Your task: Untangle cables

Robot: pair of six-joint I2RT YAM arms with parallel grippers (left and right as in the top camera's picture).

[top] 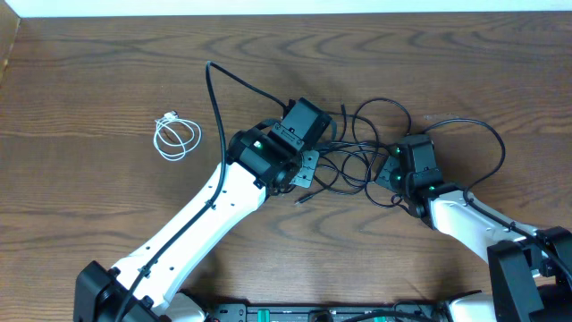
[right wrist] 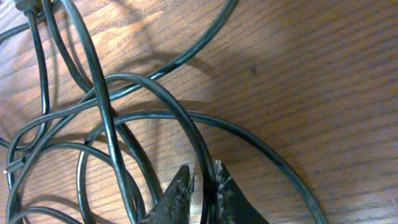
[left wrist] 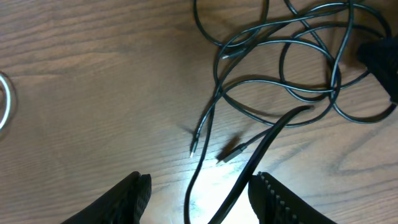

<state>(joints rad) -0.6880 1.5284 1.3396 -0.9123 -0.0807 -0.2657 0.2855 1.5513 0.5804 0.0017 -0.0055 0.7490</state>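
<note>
The black cable (top: 382, 99) lies in a loose heap of overlapping loops on the table (top: 89, 72), right of centre, between my two arms. From the left wrist camera I can see its two small plug ends (left wrist: 193, 149) lying free on the wood, close together, at the near edge of the heap. The white cable (top: 167, 120) sits on its own as a small coil well off to the left, clear of the black one.

My left gripper (left wrist: 200, 180) is well above the near edge of the heap with its jaws standing wide apart. Black strands run across the gap between the fingers (left wrist: 127, 199), but nothing is pinched.

My right gripper (right wrist: 203, 174) is down in the right side of the heap. Its tips are drawn in to a narrow slit, and one strand of the black cable runs straight into that slit, held between them. Other loops cross the wood just to its left.
</note>
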